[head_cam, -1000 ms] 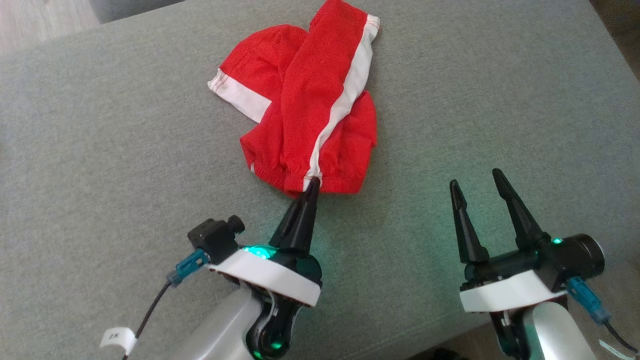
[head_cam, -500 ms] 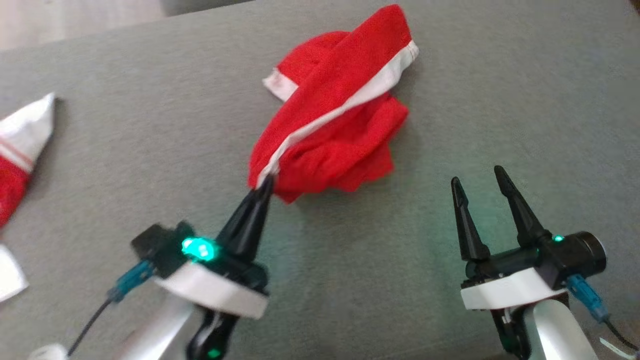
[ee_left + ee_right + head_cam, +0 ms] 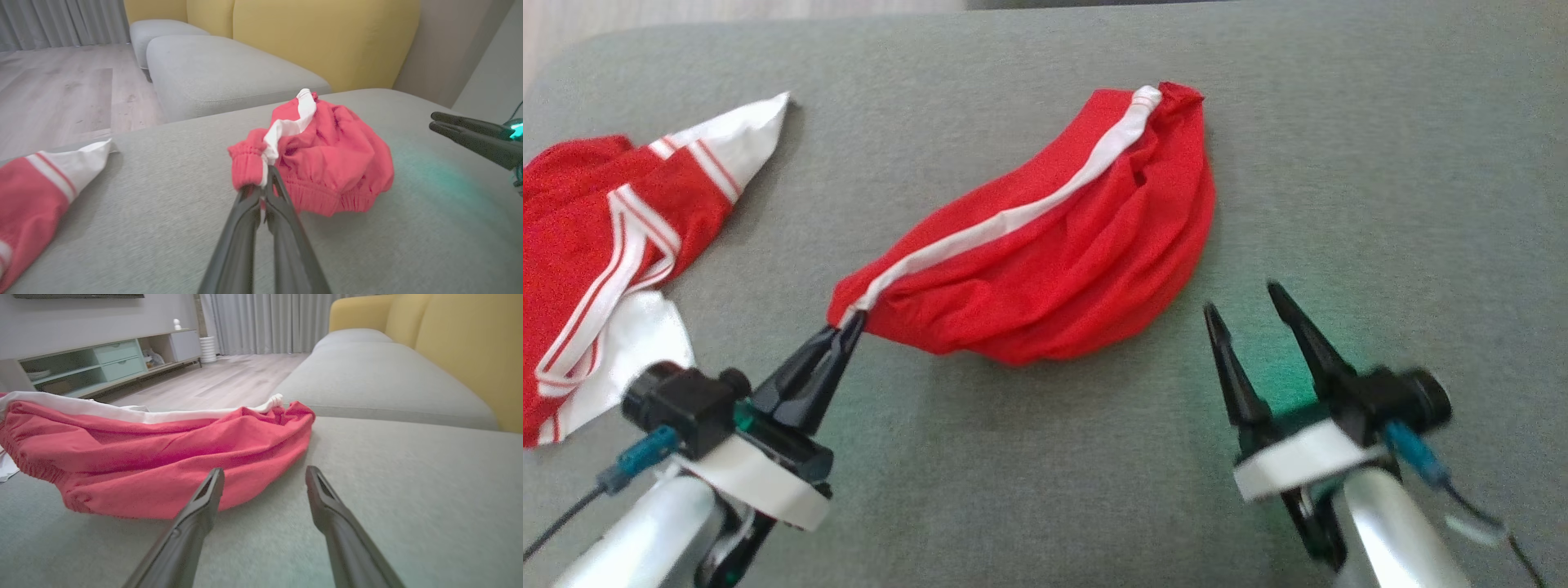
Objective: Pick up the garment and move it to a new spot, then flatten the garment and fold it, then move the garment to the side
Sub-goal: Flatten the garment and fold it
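The garment [image 3: 1054, 269] is a pair of red shorts with a white side stripe, bunched up and partly lifted off the grey cushion [image 3: 1380, 163]. My left gripper [image 3: 848, 324] is shut on its elastic waistband where the stripe ends; the left wrist view shows the garment [image 3: 327, 155] hanging from the closed gripper [image 3: 265, 179]. My right gripper [image 3: 1245, 298] stands open just right of the garment, holding nothing. In the right wrist view the garment [image 3: 163, 457] drapes across the left, just beyond the left fingertip of the open gripper [image 3: 265, 473].
A second red and white garment [image 3: 613, 245] lies at the cushion's left edge, also seen as a red and white garment [image 3: 36, 192]. Beyond are more grey seats [image 3: 220, 73], yellow backrests [image 3: 327, 36], wooden floor [image 3: 229, 379] and a low cabinet [image 3: 102, 363].
My left gripper has dragged the garment's waistband leftward and up, stretching the garment out. The head camera has turned left, bringing the second garment into view. The right gripper stays open.
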`<state>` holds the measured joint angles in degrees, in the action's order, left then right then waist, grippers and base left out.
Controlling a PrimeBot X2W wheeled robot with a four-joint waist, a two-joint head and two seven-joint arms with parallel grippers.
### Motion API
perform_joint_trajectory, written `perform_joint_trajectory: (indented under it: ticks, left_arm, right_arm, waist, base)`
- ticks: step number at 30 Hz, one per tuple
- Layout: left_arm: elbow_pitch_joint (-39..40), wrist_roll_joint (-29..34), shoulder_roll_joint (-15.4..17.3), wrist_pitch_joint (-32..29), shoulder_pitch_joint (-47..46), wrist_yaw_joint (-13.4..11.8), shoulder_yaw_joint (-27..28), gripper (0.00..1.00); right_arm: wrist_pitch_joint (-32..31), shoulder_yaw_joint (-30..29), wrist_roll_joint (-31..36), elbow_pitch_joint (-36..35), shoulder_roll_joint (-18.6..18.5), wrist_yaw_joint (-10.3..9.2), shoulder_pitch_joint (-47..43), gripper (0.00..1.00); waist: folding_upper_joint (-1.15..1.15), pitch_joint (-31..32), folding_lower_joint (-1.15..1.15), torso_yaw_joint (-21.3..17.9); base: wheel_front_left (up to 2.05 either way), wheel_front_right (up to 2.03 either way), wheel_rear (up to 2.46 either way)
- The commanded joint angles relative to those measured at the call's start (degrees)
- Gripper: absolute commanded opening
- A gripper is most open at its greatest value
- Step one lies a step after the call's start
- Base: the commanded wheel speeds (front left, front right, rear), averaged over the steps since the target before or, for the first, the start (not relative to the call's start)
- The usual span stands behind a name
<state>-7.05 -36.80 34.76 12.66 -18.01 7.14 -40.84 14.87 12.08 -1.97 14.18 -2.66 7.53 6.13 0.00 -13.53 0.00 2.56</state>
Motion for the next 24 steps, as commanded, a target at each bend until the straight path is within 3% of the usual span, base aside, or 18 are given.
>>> perform_joint_trajectory:
  ticks: [1, 8, 15, 24]
  left_arm:
    - [0.52, 0.51, 2.92, -0.13, -3.21, 0.13, 2.41, 0.0]
    - [-1.41, 1.16, 3.13, -0.16, -6.94, 0.22, 1.85, 0.0]
    - [-2.75, 1.54, 1.23, 0.61, -10.93, 0.32, -1.09, 0.0]
    - [-4.31, 1.02, -0.3, 1.66, -14.55, 0.34, -5.69, 0.0]
  right_arm:
    - [0.13, 2.76, -1.08, 0.28, -1.13, -0.04, 5.55, 1.0]
    - [-0.16, 11.57, -10.54, 11.7, -10.24, -0.04, 21.78, 1.0]
    - [-8.16, 24.18, -26.44, 20.23, -16.92, -0.04, 37.32, 1.0]
    - [-12.83, 34.16, -37.15, 26.32, -21.05, -0.04, 45.06, 1.0]
  waist:
    - [0.0, -1.14, 0.0, 1.89]
    - [0.0, -3.98, 0.0, 5.68]
    - [0.0, -6.36, 0.0, 9.92]
    - [0.0, -7.54, 0.0, 13.82]
  base:
    - [0.0, 0.0, 0.0]
    - [0.0, 0.0, 0.0]
    - [0.0, 0.0, 0.0]
    - [0.0, 0.0, 0.0]
